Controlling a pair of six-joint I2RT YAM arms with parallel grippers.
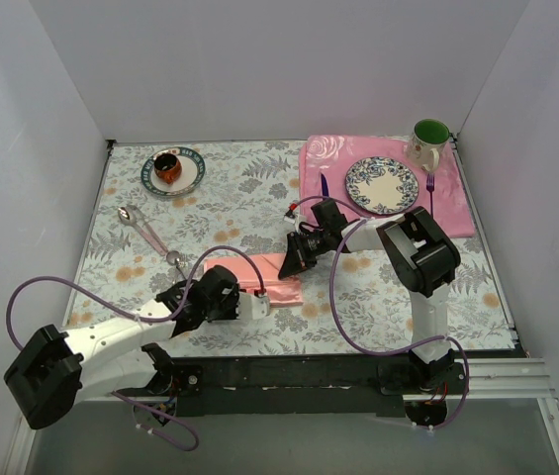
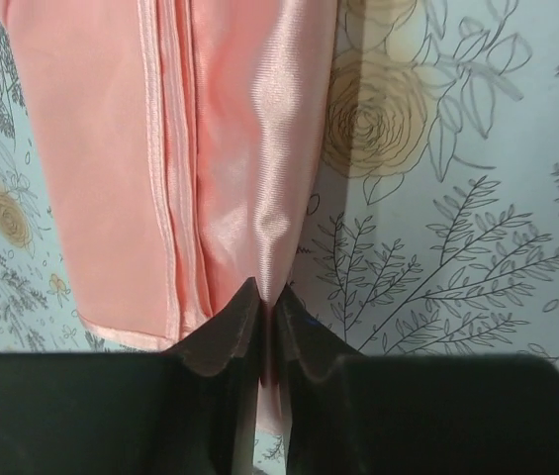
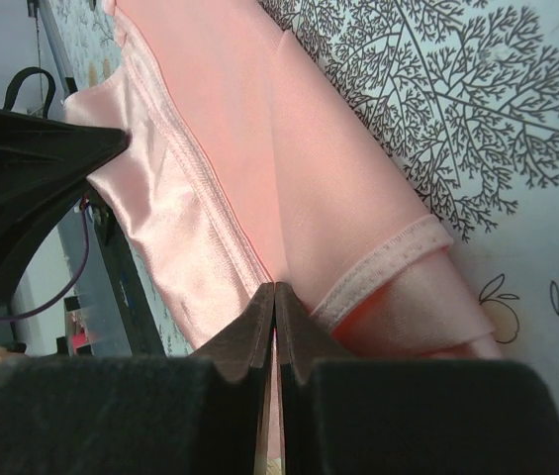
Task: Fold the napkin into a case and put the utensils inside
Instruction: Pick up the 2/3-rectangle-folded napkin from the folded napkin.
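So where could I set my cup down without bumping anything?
Bare tablecloth between the saucer and the placemat, and at the near right, between the placemat and the table edge. Crowded: the placemat, and the middle, where the left gripper and right gripper pinch the napkin, with the utensils just left.

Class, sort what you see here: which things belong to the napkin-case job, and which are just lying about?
Job: napkin, silver utensils, left pincer, right pincer.
Lying about: rose placemat, patterned plate, green mug, purple fork, purple knife, saucer, brown cup.
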